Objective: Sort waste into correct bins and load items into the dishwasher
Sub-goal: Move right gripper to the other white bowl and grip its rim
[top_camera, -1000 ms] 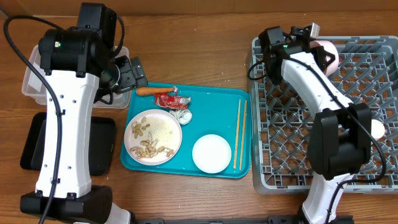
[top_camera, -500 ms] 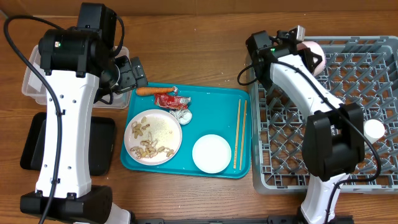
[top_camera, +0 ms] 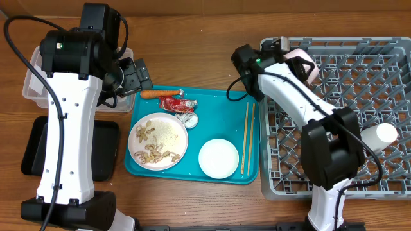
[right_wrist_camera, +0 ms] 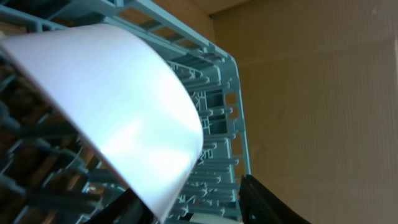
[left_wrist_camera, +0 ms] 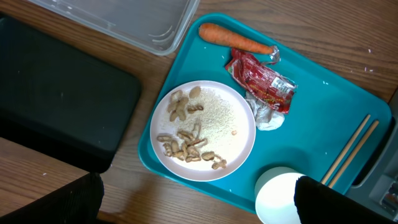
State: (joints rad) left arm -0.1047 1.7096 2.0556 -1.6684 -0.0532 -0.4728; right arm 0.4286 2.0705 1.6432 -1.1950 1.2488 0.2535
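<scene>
My left gripper (top_camera: pixel 137 77) (left_wrist_camera: pixel 199 202) is open and empty, hovering over the teal tray's left end. On the tray lie an orange carrot (top_camera: pixel 154 94) (left_wrist_camera: pixel 233 40), a red wrapper (top_camera: pixel 174 102) (left_wrist_camera: pixel 264 84), a foil ball (top_camera: pixel 189 118) (left_wrist_camera: pixel 264 117), a plate (top_camera: pixel 172 133) (left_wrist_camera: pixel 230 121) with peanut scraps (top_camera: pixel 151 153) (left_wrist_camera: pixel 183 143), a small white bowl (top_camera: pixel 218 158) (left_wrist_camera: pixel 283 196) and chopsticks (top_camera: pixel 247 138) (left_wrist_camera: pixel 351 146). My right gripper (top_camera: pixel 288 56) (right_wrist_camera: pixel 193 208) is letting go of a pale-pink bowl (top_camera: pixel 305 64) (right_wrist_camera: pixel 118 106) over the grey dish rack's (top_camera: pixel 359 96) (right_wrist_camera: pixel 217 118) far left corner.
The clear tub (top_camera: pixel 29 90) (left_wrist_camera: pixel 124 22) sits at the far left, with the black tray (top_camera: pixel 106 151) (left_wrist_camera: pixel 56 106) in front of it, both beside the teal tray (top_camera: pixel 225 109). A white cup (top_camera: pixel 385 133) lies in the rack at its right side.
My right arm has swung left along the rack's far edge, carrying the pink bowl toward the rack's left corner. The left arm has not moved.
</scene>
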